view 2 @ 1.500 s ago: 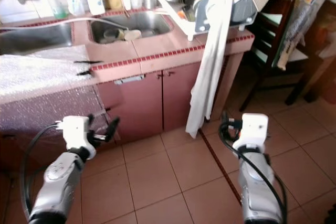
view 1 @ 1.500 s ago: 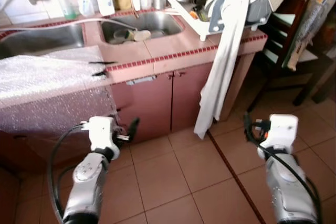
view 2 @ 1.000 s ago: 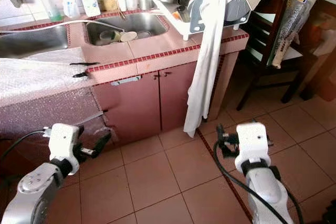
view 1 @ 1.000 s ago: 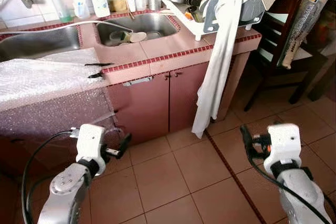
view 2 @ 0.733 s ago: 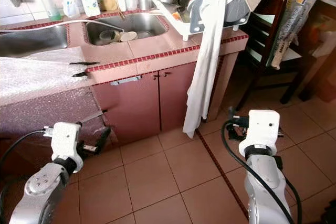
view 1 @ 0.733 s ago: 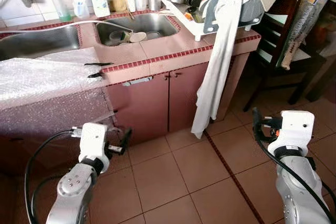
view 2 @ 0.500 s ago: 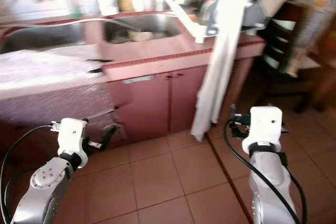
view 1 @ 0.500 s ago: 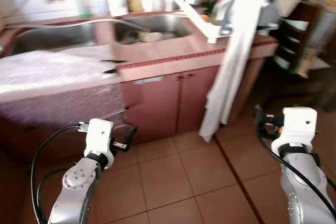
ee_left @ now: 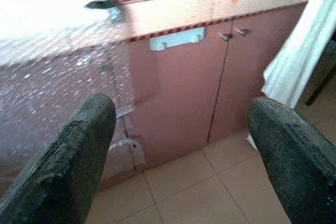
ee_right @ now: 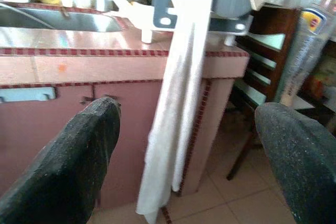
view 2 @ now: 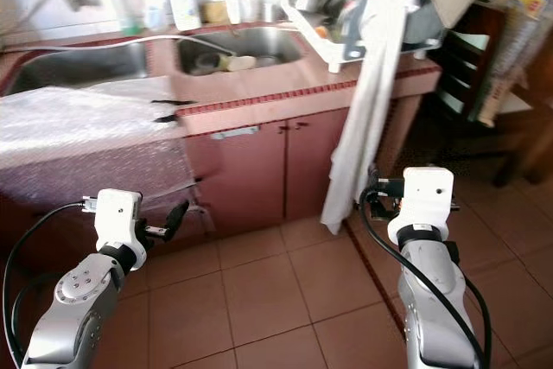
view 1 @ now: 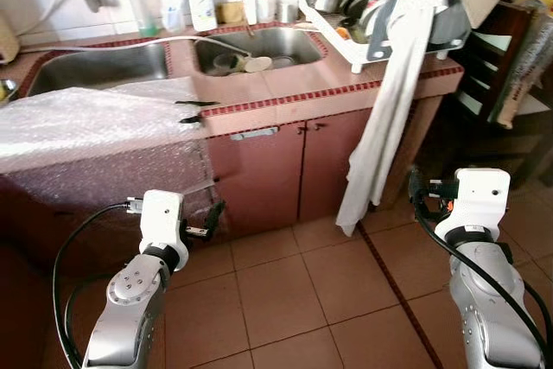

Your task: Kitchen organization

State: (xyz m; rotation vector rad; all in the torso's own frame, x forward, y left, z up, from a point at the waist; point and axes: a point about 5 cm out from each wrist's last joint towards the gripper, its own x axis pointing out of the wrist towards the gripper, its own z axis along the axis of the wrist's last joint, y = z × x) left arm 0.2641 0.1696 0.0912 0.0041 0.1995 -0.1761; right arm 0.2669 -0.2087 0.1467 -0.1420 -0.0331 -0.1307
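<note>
Both pincers are held at about desk-top height, well short of the kitchen desk. The left pincer (ee_left: 178, 145) has its two black fingers spread wide and grips nothing; the right pincer (ee_right: 189, 150) is likewise apart and empty, facing the pink cupboard doors (view 1: 298, 170) below the desk (view 1: 285, 88).

No single item is named by the task; the likeliest candidate, as a guess, is the long white cloth (view 1: 384, 136) that hangs from the dish rack (view 1: 380, 10) at the right end of the desk and trails down past the cupboard almost to the floor. It looks light, soft and limp, so it should bunch and slip if pinched at its loose lower end; a hold high up, near where it drapes over the rack, seems safer, though a tug there could disturb the stacked pots.

To the left, a sheet of bubble wrap (view 1: 86, 123) covers the near part of the desk and spills over the front edge; it is light and crinkly. Something small and dark (view 1: 194, 111) lies at its right edge. Two steel sinks (view 1: 259, 45) sit further back, the right one holding dishes, with bottles (view 1: 138, 2) lined along the far wall. A dark wooden chair (view 1: 488, 49) stands at far right.
</note>
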